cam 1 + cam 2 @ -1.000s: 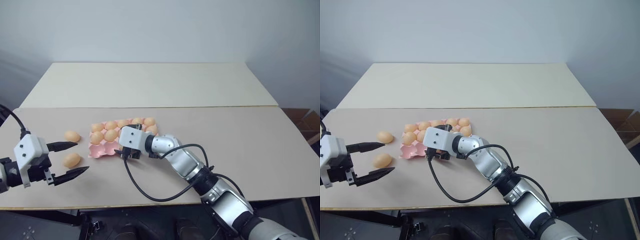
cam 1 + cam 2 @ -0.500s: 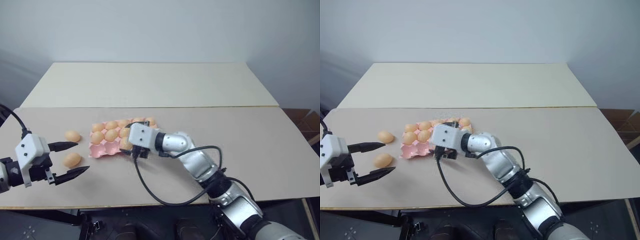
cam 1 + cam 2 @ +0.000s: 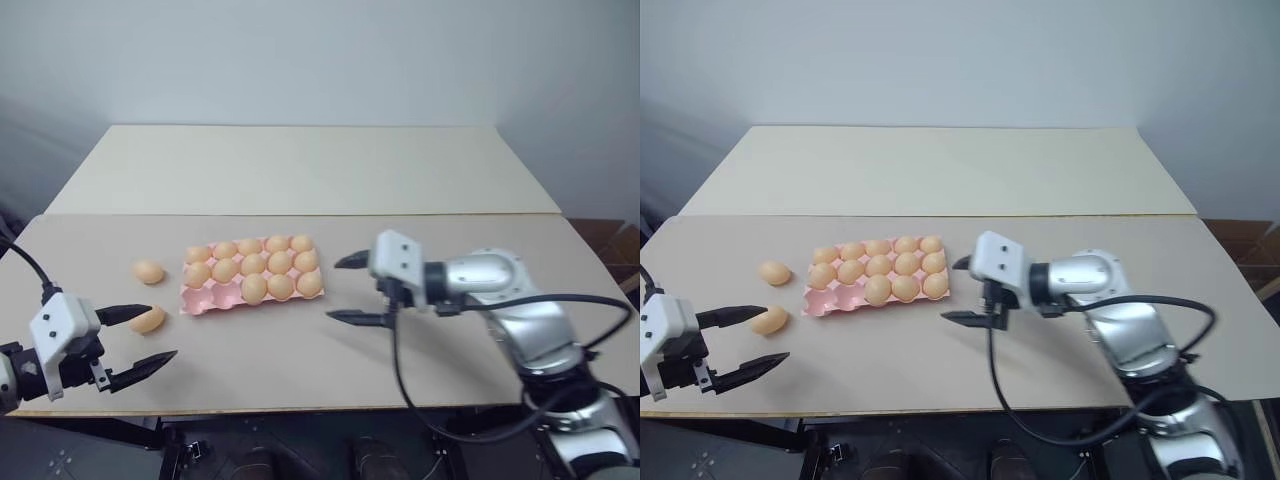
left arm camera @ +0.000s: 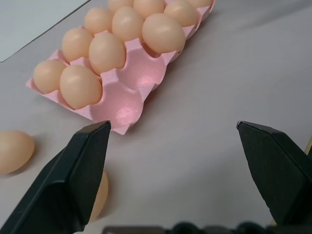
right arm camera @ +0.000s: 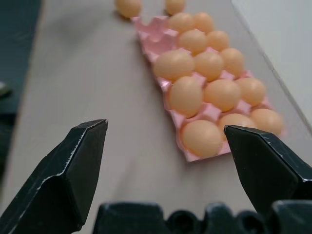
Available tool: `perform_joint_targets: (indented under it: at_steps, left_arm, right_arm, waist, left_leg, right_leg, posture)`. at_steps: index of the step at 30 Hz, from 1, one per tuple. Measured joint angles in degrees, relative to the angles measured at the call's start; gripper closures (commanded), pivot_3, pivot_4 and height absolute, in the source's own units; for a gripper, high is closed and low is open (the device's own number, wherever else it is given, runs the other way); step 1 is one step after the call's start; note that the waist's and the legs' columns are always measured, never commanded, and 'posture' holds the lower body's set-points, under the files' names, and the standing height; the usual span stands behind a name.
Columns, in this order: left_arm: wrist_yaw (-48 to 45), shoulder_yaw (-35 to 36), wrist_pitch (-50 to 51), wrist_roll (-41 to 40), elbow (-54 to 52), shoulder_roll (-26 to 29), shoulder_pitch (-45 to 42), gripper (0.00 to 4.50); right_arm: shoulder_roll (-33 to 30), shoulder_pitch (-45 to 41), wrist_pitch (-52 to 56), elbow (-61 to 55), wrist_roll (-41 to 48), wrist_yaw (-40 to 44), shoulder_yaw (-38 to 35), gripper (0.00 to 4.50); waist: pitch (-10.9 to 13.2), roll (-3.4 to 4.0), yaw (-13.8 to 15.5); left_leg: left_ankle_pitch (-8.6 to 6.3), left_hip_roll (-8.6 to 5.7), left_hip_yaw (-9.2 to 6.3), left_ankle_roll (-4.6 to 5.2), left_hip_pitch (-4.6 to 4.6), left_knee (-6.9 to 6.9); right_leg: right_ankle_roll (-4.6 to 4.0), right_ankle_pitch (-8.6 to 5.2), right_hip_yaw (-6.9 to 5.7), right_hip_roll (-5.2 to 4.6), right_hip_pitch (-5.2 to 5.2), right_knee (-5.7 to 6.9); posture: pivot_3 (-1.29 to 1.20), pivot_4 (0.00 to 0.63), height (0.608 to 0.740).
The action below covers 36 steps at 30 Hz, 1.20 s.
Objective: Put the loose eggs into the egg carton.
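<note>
Two smooth pale orange-tan loose eggs (image 3: 149, 272) (image 3: 148, 320) are lying on the beige table (image 3: 420, 250) just left of the flat pink moulded egg carton (image 3: 200, 300), whose near-left cups are sitting empty. Both the left gripper (image 3: 138, 335) and the right gripper (image 3: 342, 288) are gaping wide, grasping nothing.

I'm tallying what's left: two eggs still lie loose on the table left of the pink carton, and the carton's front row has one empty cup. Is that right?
Not quite. The egg carton has two empty cups in its front row, at the left end, not one; the left wrist view shows both bare. The two loose eggs do lie on the table to its left.
</note>
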Motion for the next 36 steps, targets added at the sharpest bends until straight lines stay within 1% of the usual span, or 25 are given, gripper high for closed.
perform_joint_targets:
  at_steps: [2,5,11,14,18,23,29,36]
  left_arm:
    - [0.22,0.04,-0.12,0.05,-0.01,-0.02,0.01,0.0]
    - [0.58,0.03,-0.79,0.05,-0.23,-0.02,-0.07,0.0]
    - [3.0,-0.2,-0.89,1.38,-0.39,-0.35,-0.1,0.0]
    - [7.33,-1.19,-0.16,4.35,-0.12,-0.37,-1.18,0.0]
    - [9.73,-2.97,0.81,6.55,2.87,-0.11,-3.68,0.0]
    - [8.71,-7.98,0.77,7.34,10.1,0.54,-9.3,0.0]
    - [9.65,-15.89,-1.08,11.69,20.65,0.58,-17.2,0.0]
    - [9.56,-22.05,-1.25,14.24,27.34,0.25,-23.5,0.0]
  right_arm:
    - [-2.76,0.69,0.28,-0.29,3.23,2.51,-1.79,0.04]
    - [-3.91,0.7,0.67,-0.48,5.46,3.11,-2.23,0.04]
    - [-5.07,0.81,0.87,-1.21,6.85,2.17,-2.23,0.04]
    - [-6.1,1.65,0.93,-1.77,7.19,1.17,-2.22,0.04]
    - [-6.37,2.08,1.19,-2.19,7.55,0.27,-2.18,0.04]
    - [-6.36,2.1,2.34,-2.32,7.55,-1.93,-1.89,0.04]
    - [-6.05,2.15,4.72,-3.45,7.77,-5.07,-1.82,0.04]
    - [-6.88,2.97,7.31,-5.82,9.37,-7.76,-2.12,0.04]
  waist:
    - [0.0,0.0,0.08]
    - [0.0,-0.01,0.09]
    - [0.0,-0.01,0.56]
    - [-0.01,-0.01,0.67]
    - [-0.01,-0.01,0.7]
    - [-0.01,-0.01,0.72]
    - [-0.01,-0.02,0.74]
    - [-0.01,-0.02,0.81]
  left_leg:
    - [0.0,0.0,0.02,0.0,0.03,0.0]
    - [0.0,0.0,0.03,0.0,0.09,0.0]
    - [0.0,0.0,0.03,0.0,0.02,0.0]
    - [0.0,0.0,0.03,0.0,0.04,0.0]
    - [0.0,-0.01,0.03,0.0,0.04,0.0]
    - [0.0,-0.01,0.03,0.0,0.03,0.0]
    - [0.0,-0.02,0.03,0.0,-0.01,0.0]
    - [0.0,-0.02,0.03,0.0,-0.01,0.01]
  right_leg:
    - [0.0,0.0,0.01,0.0,0.01,0.01]
    - [0.0,0.0,0.04,0.02,0.03,0.07]
    - [0.0,0.0,0.03,0.01,0.0,0.0]
    - [0.0,0.0,0.03,0.01,0.03,0.02]
    - [0.0,0.0,0.03,0.01,0.02,0.02]
    - [0.0,0.0,0.02,0.01,0.01,0.02]
    - [0.0,0.0,0.02,0.01,-0.04,0.05]
    - [0.0,0.0,0.02,0.01,-0.03,0.09]
  posture:
    - [0.0,0.15,0.74]
    - [0.0,0.15,0.74]
    - [0.0,0.15,0.74]
    - [0.0,0.15,0.74]
    - [0.0,0.15,0.74]
    - [0.0,0.15,0.74]
    - [0.0,0.15,0.74]
    - [0.0,0.15,0.74]
